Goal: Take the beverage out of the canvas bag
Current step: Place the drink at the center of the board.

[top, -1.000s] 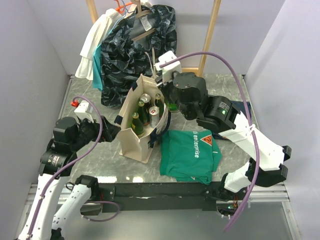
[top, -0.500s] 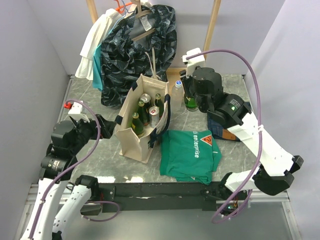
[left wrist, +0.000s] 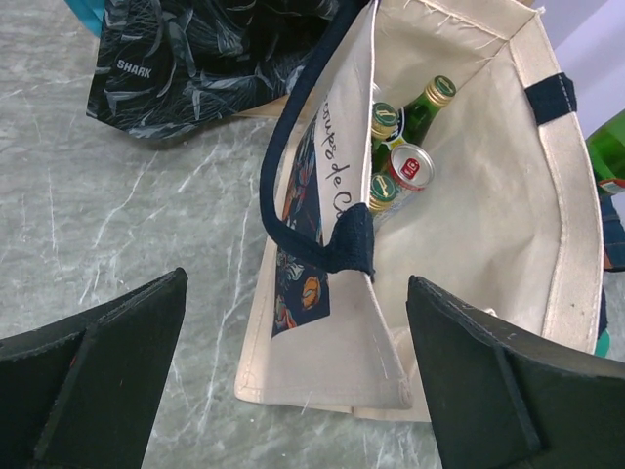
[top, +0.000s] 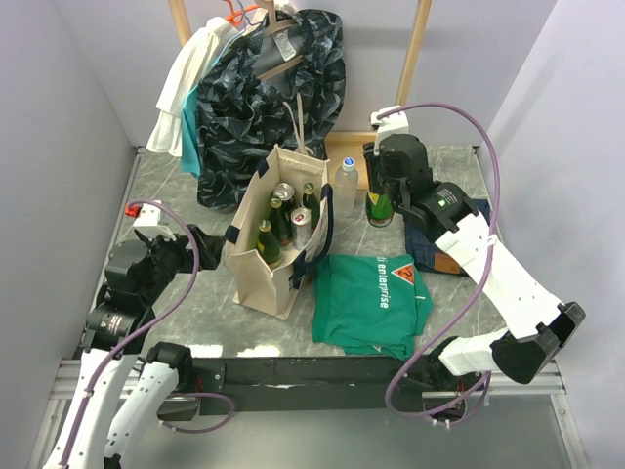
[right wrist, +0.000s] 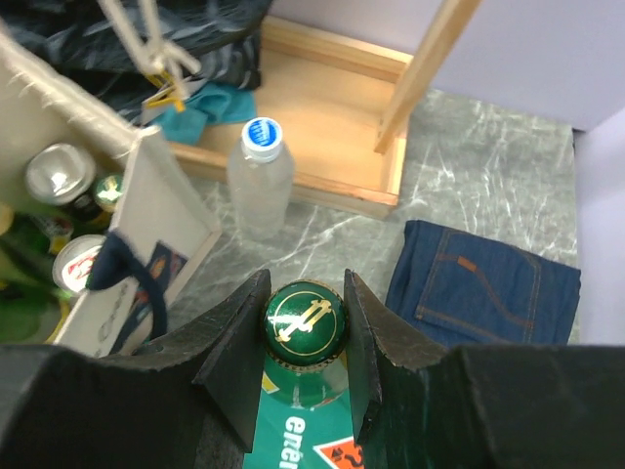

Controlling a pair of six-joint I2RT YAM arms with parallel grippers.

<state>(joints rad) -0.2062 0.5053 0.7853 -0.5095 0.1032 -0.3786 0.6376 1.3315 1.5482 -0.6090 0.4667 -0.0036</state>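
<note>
While the right tool (right wrist: pixel 305 340) is pinching the neck of a green bottle (top: pixel 378 208) just under its cap, fingers closed tight on the glass, the bottle is standing upright over the tabletop (top: pixel 205 308), outside the bag (top: pixel 256 269) and off to its right. I cannot tell whether its base is touching the stone. A grip that high is letting the bottle hang plumb, which I judge suits a straight lift out of a narrow bag and a gentle set-down. It is being held just beside a water bottle (right wrist: pixel 260 181), near the rack base (right wrist: pixel 332 93), with a shirt (top: pixel 376 298) in front and jeans (right wrist: pixel 483 278) to the right, so this spot is looking like the place for drinks taken out. The left tool (left wrist: pixel 293 337) is gaping fully, holding nothing, and facing the bag's near corner and strap (left wrist: pixel 322 234) without touching them; it is probably waiting there to steady the bag. Inside, more bottles and cans (left wrist: pixel 410 166) are showing, so the job is looking only partly done.
</note>
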